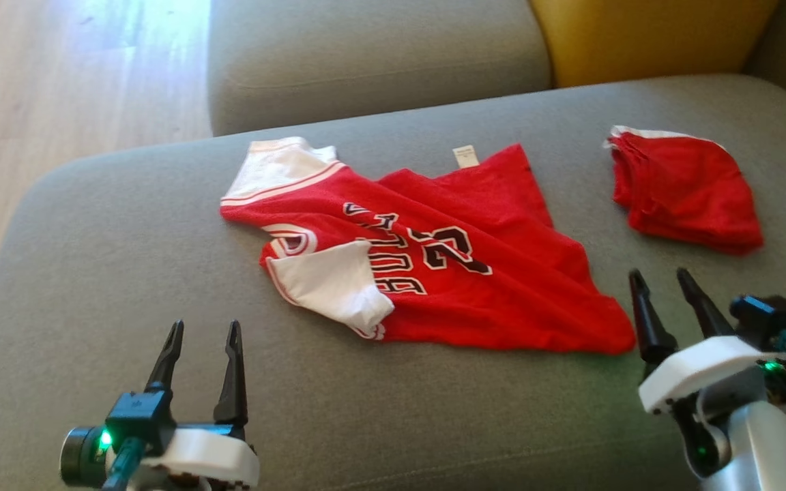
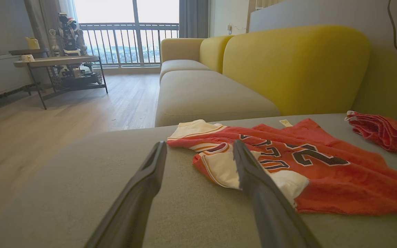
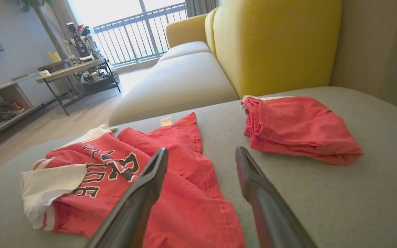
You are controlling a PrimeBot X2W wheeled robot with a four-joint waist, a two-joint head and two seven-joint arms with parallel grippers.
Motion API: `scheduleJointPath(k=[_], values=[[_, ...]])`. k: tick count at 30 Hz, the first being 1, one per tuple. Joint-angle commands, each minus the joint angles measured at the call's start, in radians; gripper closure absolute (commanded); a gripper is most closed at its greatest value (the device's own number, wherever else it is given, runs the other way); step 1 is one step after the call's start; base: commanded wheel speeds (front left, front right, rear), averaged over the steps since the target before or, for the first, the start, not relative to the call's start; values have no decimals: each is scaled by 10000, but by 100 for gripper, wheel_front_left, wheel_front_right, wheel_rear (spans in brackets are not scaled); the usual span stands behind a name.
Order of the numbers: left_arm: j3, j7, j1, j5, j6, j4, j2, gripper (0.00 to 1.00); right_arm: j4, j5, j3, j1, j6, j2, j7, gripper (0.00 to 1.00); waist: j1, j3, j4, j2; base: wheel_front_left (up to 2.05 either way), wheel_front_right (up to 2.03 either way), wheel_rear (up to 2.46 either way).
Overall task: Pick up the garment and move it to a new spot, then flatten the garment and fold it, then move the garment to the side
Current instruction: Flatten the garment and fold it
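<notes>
Two red garments lie on the grey sofa seat (image 1: 93,273): the jersey (image 1: 434,266) rumpled at its middle, a folded red piece (image 1: 686,191) well apart to its right. Left fingers (image 1: 233,372) and right fingers (image 1: 645,317) stand apart, empty, near the jersey's front edge.

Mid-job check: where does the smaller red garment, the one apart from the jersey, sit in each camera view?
Head view: smaller red garment at upper right, apart from the jersey.
Left wrist view: garment at the far right edge.
Right wrist view: garment right of centre.
Shared landmark: yellow backrest behind it.
</notes>
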Motion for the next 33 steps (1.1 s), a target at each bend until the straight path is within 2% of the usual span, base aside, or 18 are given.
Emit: scheduleJointPath(k=[1,8,14,21,27,33], values=[[280,-53,-684,-36,91,-204,-59,0,-644,173,533,-153,-4,-70,-155,0,1,182,-307,0,0,0,0],[129,-53,-1104,22,158,276,-65,0,-1618,380,1323,325,-4,-70,-165,0,1,659,-940,0,0,0,0],[-229,-10,-2183,446,84,1645,30,0,-2326,433,1830,263,-4,-70,-78,0,1,1342,-1564,0,0,0,0],[-988,674,-4246,1452,-188,3212,445,0,-2821,575,2124,73,-4,-70,-166,0,1,2180,-2049,0,0,0,0],[-1549,1724,-6066,2403,-255,4702,856,0,-2862,692,2269,-106,-4,-70,-347,0,1,2737,-2359,0,0,0,0],[-1974,2259,-7114,2803,-640,5924,1142,0,-2650,775,2328,-225,-4,-70,-534,0,1,2925,-2528,0,0,0,0]])
